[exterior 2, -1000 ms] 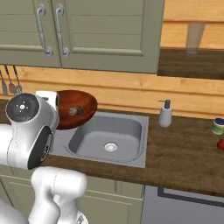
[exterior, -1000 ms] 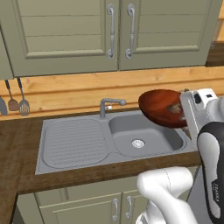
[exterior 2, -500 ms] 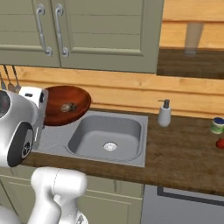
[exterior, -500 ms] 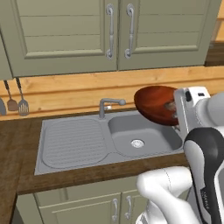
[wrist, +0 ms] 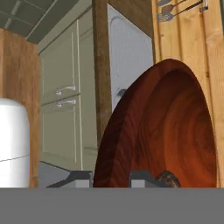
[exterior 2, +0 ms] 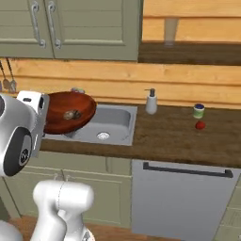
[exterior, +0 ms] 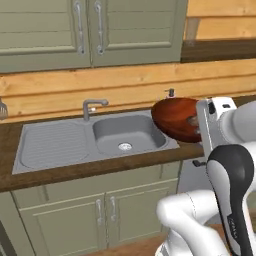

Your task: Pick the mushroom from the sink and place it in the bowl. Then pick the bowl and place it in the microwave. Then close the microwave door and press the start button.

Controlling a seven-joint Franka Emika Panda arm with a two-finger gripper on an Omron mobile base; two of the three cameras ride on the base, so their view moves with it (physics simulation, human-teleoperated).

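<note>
- The gripper (wrist: 109, 177) is clamped on the rim of the bowl (exterior 2: 68, 111), one finger on each side of the wall, and holds it in the air, tilted, over the right edge of the sink (exterior: 95, 137).
- The mushroom (exterior 2: 71, 114) lies inside the bowl, low against its inner wall.
- The sink basin under the bowl has a round drain; the ribbed drainboard is on the left and the curved faucet (exterior: 92, 106) stands at the back.
- To the right of the sink on the dark wooden counter (exterior 2: 179, 136) stand a white soap dispenser (exterior 2: 150, 101), a small green-labelled jar (exterior 2: 198, 111) and, just beside it, a small red thing (exterior 2: 200, 125).
- A grey dishwasher front (exterior 2: 181, 200) sits under that counter.
- Olive cabinet doors (exterior: 90, 30) hang above the sink.
- Utensils (exterior 2: 7, 77) hang on the wooden back wall at the left.
</note>
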